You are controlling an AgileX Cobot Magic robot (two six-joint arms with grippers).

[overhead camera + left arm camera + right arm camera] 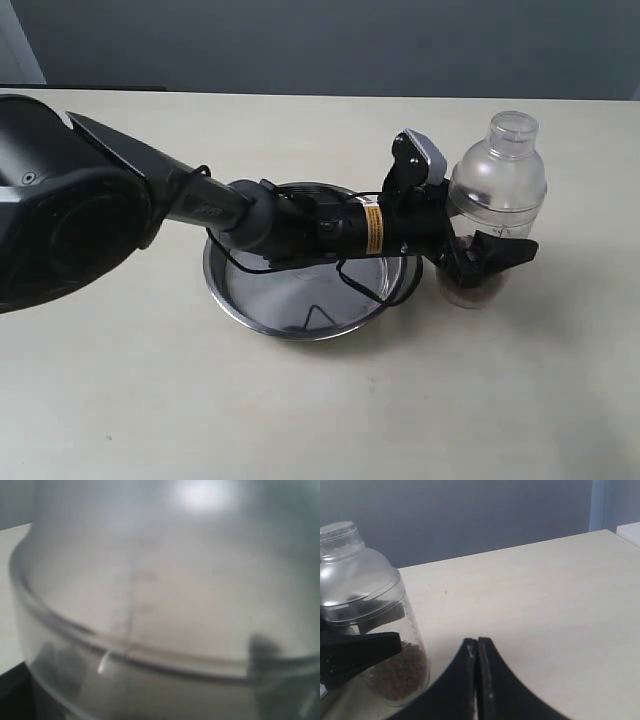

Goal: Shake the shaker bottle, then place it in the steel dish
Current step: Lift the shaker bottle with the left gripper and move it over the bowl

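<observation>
The clear shaker bottle stands upright on the table just right of the steel dish, with reddish-brown pellets in its base. My left arm reaches across the dish, and my left gripper straddles the bottle's lower body with one finger in front and one behind, both against the plastic. The bottle fills the left wrist view, blurred. In the right wrist view the bottle shows with a black left finger across it. My right gripper is shut on nothing, off to the bottle's side.
The dish holds nothing; the left arm and its cables hang over it. Bare beige tabletop surrounds the dish and bottle. The table's far edge meets a grey wall.
</observation>
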